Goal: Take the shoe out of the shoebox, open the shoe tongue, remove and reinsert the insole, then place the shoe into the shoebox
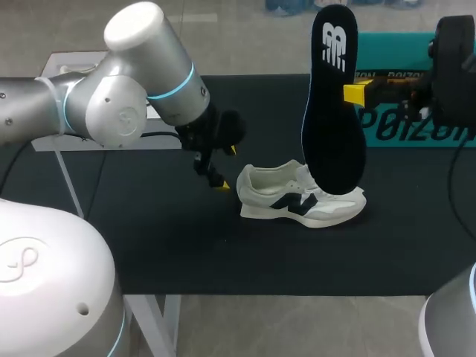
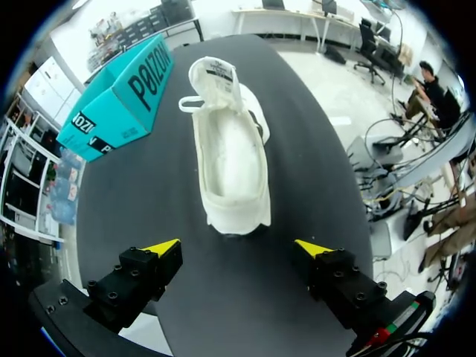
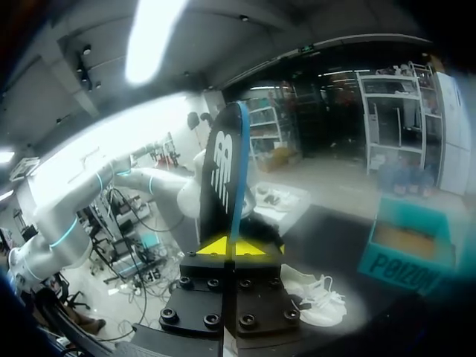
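The right gripper pinches the long black foam insole, upright above the white cloth shoe on the black table. The left gripper, fingers spread wide, hangs just left of its heel.

The shoe mid-frame on the table, insole above.
Insole upright over the shoe's right half, in the right gripper; shoebox behind, upper right; left gripper just left of the shoe.
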`<action>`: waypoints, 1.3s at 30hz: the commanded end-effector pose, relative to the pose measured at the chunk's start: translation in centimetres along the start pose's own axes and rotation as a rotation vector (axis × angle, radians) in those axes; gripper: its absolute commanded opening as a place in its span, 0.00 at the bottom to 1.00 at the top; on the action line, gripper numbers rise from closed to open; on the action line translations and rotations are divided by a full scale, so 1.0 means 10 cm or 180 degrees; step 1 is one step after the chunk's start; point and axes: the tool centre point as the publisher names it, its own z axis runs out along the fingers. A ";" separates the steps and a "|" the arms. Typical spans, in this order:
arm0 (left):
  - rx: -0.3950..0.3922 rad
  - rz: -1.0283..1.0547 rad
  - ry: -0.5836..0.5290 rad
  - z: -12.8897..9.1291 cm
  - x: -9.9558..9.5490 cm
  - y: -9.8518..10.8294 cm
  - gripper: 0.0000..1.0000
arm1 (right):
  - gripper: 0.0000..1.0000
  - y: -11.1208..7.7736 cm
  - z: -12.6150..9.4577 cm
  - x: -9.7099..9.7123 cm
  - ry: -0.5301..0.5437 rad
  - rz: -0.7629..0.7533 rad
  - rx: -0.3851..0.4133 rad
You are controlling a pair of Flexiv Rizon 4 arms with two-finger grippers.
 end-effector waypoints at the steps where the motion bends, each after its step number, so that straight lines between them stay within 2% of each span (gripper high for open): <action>1: -0.0008 0.0002 -0.0002 -0.01 0.01 0.00 1.00 | 0.00 -0.02 -0.01 0.02 -0.0008 0.0004 -0.0007; 26: -0.0008 0.0002 -0.0002 -0.01 0.01 0.00 1.00 | 0.00 -0.02 -0.01 0.02 -0.0008 0.0004 -0.0007; 28: 0.0023 0.0066 0.0063 0.00 -0.03 0.01 1.00 | 0.00 -0.02 -0.01 0.02 -0.0008 0.0004 -0.0007; 33: -0.0144 0.0160 0.0025 -0.02 -0.18 -0.09 1.00 | 0.00 -0.02 -0.01 0.02 -0.0008 0.0004 -0.0007; 39: -0.0030 0.0243 0.0027 -0.01 -0.42 -0.30 1.00 | 0.00 -0.02 -0.01 0.02 -0.0008 0.0004 -0.0007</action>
